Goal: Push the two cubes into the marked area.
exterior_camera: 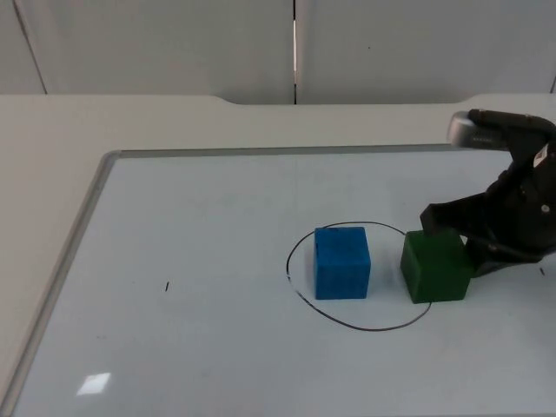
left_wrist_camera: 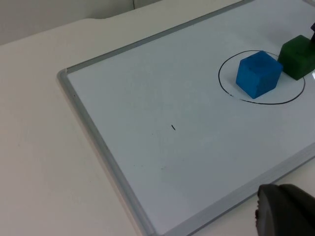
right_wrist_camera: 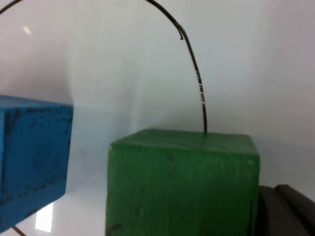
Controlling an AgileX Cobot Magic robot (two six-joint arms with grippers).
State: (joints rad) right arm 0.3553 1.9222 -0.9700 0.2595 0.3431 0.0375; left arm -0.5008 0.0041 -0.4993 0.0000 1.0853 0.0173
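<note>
Lying on the whiteboard (exterior_camera: 200,261), the marked circle (exterior_camera: 306,306) holds the blue cube (exterior_camera: 342,261) fully; the green cube (exterior_camera: 436,264) straddles its line and must be pushed further. The right gripper (exterior_camera: 465,239), fingers closed, touches it. The left gripper (left_wrist_camera: 285,209) waits; its fingers are closed.

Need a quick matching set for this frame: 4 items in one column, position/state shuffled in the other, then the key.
Items:
1. blue cube
2. green cube
3. right gripper
4. drawn circle

Places:
A. against the green cube's right side
B. straddling the circle's right edge
C. black line on the whiteboard
D. inside the circle, left part

Pairs: 1-D, 2-B, 3-A, 4-C
</note>
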